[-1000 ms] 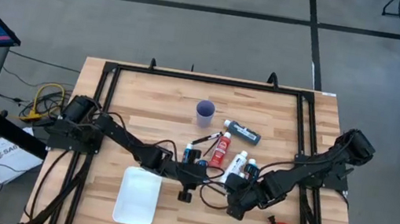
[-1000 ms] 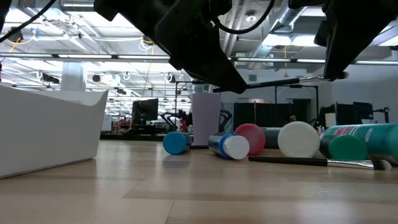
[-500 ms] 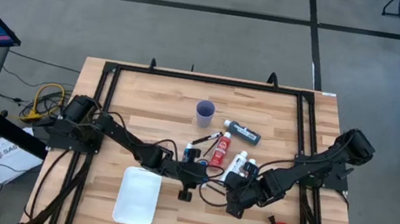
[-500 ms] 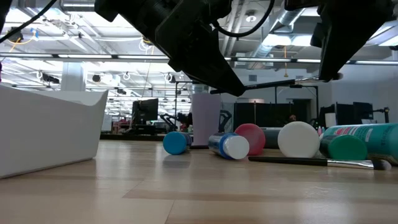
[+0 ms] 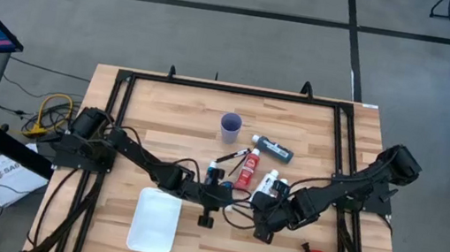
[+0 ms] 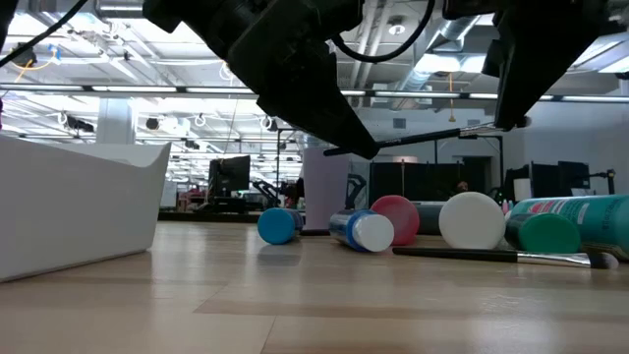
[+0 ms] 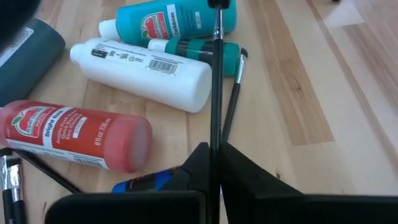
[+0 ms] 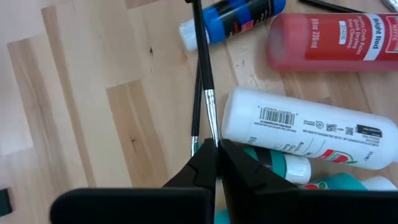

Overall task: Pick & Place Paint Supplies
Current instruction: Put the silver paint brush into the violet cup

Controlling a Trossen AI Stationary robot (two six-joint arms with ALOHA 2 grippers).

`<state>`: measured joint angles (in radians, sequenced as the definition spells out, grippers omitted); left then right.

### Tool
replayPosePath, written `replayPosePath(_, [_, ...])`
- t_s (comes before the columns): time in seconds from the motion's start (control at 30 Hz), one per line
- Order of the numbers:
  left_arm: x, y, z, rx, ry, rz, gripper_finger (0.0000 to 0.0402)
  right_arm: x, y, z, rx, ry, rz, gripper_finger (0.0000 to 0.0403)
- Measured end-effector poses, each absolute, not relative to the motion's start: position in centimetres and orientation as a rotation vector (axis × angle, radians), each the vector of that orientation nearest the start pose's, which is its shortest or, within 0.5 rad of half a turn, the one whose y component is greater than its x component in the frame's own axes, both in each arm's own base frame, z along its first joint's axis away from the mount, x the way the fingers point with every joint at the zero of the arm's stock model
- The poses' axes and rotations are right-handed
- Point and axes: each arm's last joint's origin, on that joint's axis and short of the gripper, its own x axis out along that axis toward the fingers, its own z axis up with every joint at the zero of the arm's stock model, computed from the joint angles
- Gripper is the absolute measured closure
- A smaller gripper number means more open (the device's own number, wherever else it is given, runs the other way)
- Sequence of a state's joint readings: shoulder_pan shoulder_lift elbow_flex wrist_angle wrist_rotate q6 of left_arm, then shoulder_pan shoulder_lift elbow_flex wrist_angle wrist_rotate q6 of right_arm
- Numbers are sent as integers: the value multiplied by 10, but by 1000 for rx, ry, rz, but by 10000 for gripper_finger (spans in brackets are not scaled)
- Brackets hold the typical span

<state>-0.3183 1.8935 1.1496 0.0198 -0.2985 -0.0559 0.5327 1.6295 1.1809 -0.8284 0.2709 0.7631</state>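
High view: at the lower centre of the frame, the left gripper (image 5: 223, 200) and right gripper (image 5: 259, 215) face each other just below the cluster of paint bottles. Each is clenched on one end of the same thin brush (image 5: 241, 207). A white tray (image 5: 154, 221) sits in the lower left part of the wooden table (image 5: 165, 108).

Low view: the brush spans level between the two dark grippers in the upper middle, well clear of the tabletop. A loose brush (image 6: 491, 255) lies flat at the lower right, in front of the round bottle ends.

Left wrist view: the smooth, dark handle runs straight out from the pinched fingers (image 7: 239, 171) above a white bottle (image 7: 146, 65), a red bottle (image 7: 74, 134) and a teal bottle (image 7: 177, 18), all glossy plastic cylinders lying on their sides.

Right wrist view: the metal ferrule sits just ahead of this arm's closed fingers (image 8: 242, 165).

The brush is probably very light, stiff and slick. It could pivot in a tip-only pinch, so a grip mid-handle, away from the bristles, looks safest. The bottles would likely roll if nudged.
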Motion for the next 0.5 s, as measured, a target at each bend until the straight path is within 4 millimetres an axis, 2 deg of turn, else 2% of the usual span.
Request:
replayPosePath(0.4, [378, -116, 168, 158, 696, 12, 395, 272, 149, 224, 119, 1172, -198, 354])
replayPosePath(0.5, [379, -115, 168, 141, 696, 20, 396, 275, 147, 232, 113, 1156, -212, 342])
